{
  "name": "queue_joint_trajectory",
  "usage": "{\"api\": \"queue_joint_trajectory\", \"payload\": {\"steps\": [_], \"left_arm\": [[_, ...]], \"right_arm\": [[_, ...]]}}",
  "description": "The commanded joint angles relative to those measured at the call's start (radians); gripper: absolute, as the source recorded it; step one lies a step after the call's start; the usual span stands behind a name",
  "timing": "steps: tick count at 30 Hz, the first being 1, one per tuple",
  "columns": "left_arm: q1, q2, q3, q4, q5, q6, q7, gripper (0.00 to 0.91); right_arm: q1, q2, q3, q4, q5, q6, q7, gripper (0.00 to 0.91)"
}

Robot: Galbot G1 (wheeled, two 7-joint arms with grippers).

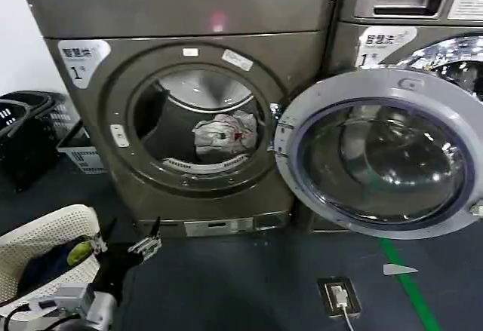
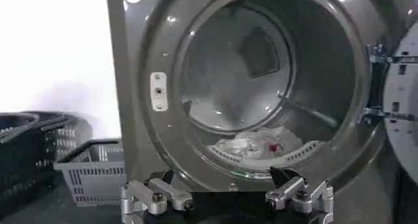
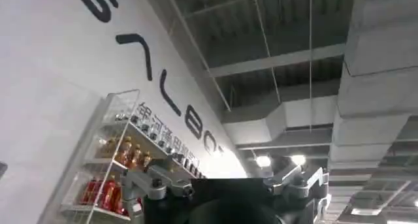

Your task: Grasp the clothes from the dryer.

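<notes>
Whitish-grey clothes (image 1: 224, 134) inside open dryer (image 1: 113, 82)

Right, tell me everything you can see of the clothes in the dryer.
The clothes are one bunched bundle of whitish-grey fabric, crumpled and soft-looking, with small red and dark marks. They lie on the floor of the steel drum inside the dryer, just behind the lower lip of the porthole and a little right of centre in the head view. The door hangs open to the right. Only the drum touches them; the left gripper is open, low in front of the machine, well short of the opening.
</notes>
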Motion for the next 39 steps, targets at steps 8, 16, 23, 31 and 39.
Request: {"api": "queue_joint_trajectory", "payload": {"steps": [8, 16, 23, 31, 39], "left_arm": [[-0.004, 0.016, -0.013, -0.007, -0.007, 0.003, 0.004, 0.907], [-0.011, 0.014, -0.013, -0.002, -0.008, 0.004, 0.007, 0.907], [-0.025, 0.013, 0.0, 0.017, -0.005, 0.0, 0.01, 0.907], [-0.05, 0.013, 0.013, 0.036, -0.004, -0.007, 0.018, 0.907], [-0.067, 0.021, 0.017, 0.048, -0.008, -0.005, 0.019, 0.907]], "right_arm": [[-0.003, 0.003, 0.004, 0.006, 0.007, 0.002, -0.003, 0.907], [-0.004, 0.006, 0.005, 0.007, 0.016, 0.017, -0.005, 0.907], [-0.006, 0.012, 0.004, -0.003, 0.013, 0.054, -0.037, 0.907], [-0.017, 0.008, 0.018, -0.023, 0.009, 0.095, -0.024, 0.907], [-0.029, 0.007, 0.029, -0.022, 0.012, 0.111, -0.029, 0.907]]}}
